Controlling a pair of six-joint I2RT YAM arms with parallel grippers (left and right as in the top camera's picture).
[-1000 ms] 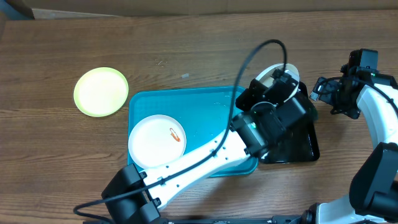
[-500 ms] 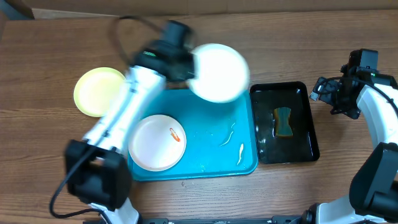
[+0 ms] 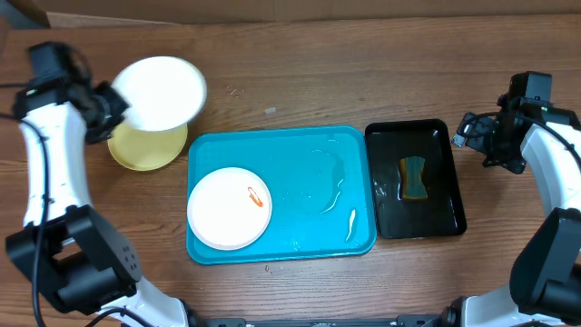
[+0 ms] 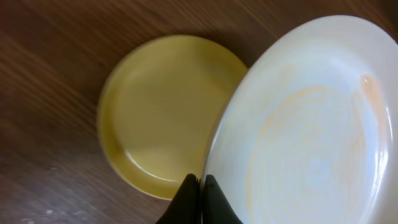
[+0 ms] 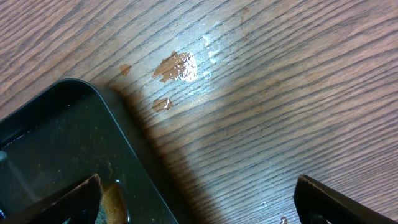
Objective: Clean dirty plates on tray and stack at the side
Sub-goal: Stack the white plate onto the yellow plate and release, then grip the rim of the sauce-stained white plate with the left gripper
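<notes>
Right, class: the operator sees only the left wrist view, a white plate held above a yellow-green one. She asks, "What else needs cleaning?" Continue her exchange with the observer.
Observer: A second white plate lies at the left end of the turquoise tray, with an orange smear on it.
Operator: What can wipe it?
Observer: A sponge sits in the black tray, right of the turquoise one.
Operator: And the other arm?
Observer: The right gripper hangs open and empty over the table beside the black tray.

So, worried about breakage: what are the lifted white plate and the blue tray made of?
The white plate: probably melamine or glazed ceramic; smooth, soft sheen, can't tell which. The tray: likely moulded plastic; glossy, uniform turquoise, rounded corners and raised rim.
</notes>
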